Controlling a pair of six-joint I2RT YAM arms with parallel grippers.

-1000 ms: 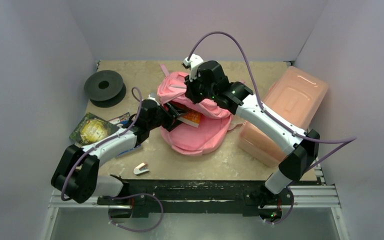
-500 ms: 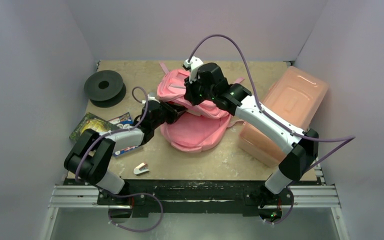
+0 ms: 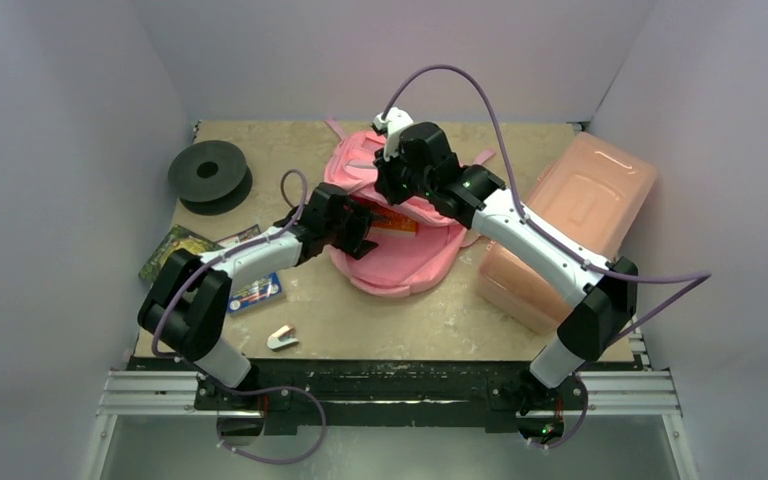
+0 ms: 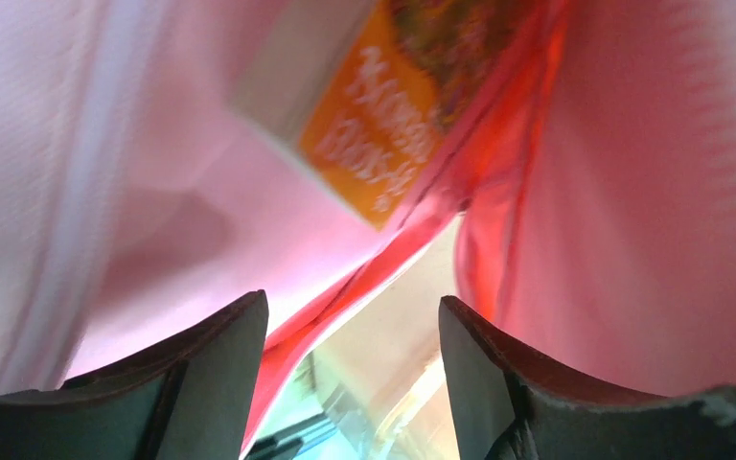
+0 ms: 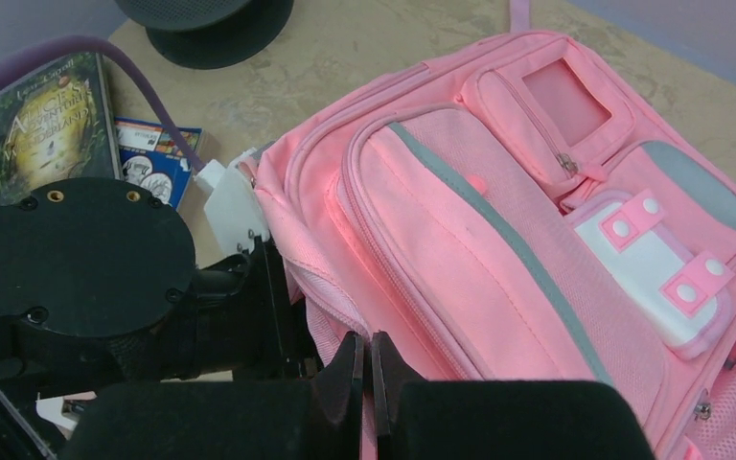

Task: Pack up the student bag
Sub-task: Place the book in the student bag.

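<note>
The student bag (image 3: pixel 400 255) lies at mid-counter, front pockets up, its mouth turned toward the left arm. The right claw (image 5: pixel 369 369) is pinched tight on the fabric lip of that mouth and lifts the top panel, its fingers almost meeting on pink cloth. The left claw (image 4: pixel 350 374) sits right in the opening, jaws wide and holding nothing. Past it, an orange-covered book (image 4: pixel 369 134) rests inside against the pink lining.

Handling call: this bag looks like all soft cloth, light and floppy, with no frame to speak of. Let go of the lip and the mouth will likely sag shut, so the hem by the zip looks the right place to hold, where a doubled seam gives the fingers something to bite. The smooth panels would probably slip or bunch. Nothing fragile here; the risk is a finger snagging in the lining.

Out on the counter (image 3: pixel 380 320) are a green-covered book (image 3: pixel 165 258), a blue booklet (image 3: pixel 256 293), a small white item (image 3: pixel 281 338) and a black spool (image 3: pixel 208 172). A salmon-pink lidded box (image 3: pixel 570 225) sits close by on the right.
</note>
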